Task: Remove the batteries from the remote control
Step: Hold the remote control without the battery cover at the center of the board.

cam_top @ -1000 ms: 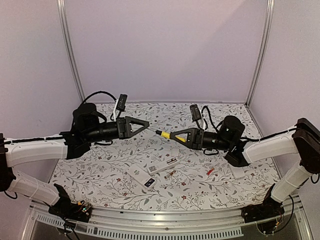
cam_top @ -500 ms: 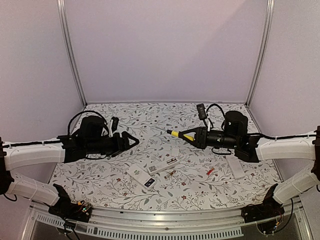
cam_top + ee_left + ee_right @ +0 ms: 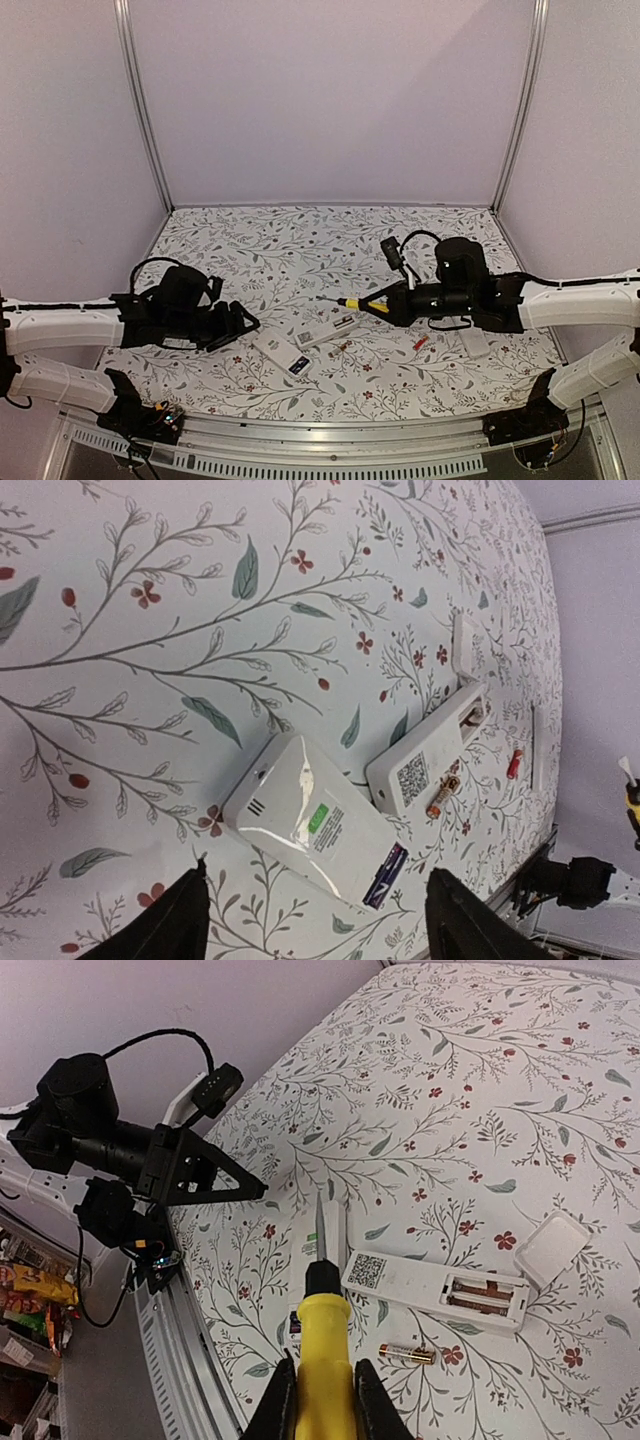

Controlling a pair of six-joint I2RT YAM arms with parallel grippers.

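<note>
Two white remotes lie side by side. One remote (image 3: pixel 300 820) (image 3: pixel 280 351) has a dark label (image 3: pixel 385 873) at its end. The other remote (image 3: pixel 430 1285) (image 3: pixel 425 765) lies face down with its compartment (image 3: pixel 485 1292) uncovered and reddish-brown shapes inside. A loose orange battery (image 3: pixel 407 1353) (image 3: pixel 443 795) lies beside it, and a red battery (image 3: pixel 421 342) (image 3: pixel 515 763) lies farther right. My left gripper (image 3: pixel 320 925) (image 3: pixel 236 325) is open and hovers left of the remotes, holding nothing. My right gripper (image 3: pixel 322 1400) is shut on a yellow-handled screwdriver (image 3: pixel 322 1345) (image 3: pixel 358 303), whose blade points over the remotes.
A small white battery cover (image 3: pixel 552 1247) (image 3: pixel 463 645) lies past the open remote. A long white piece (image 3: pixel 474 343) (image 3: pixel 537 748) rests right of the red battery. The metal rail (image 3: pixel 330 440) runs along the table's near edge.
My left arm dropped and drew back to the near left, and its jaws opened. My right arm came down with the screwdriver towards the remotes.
</note>
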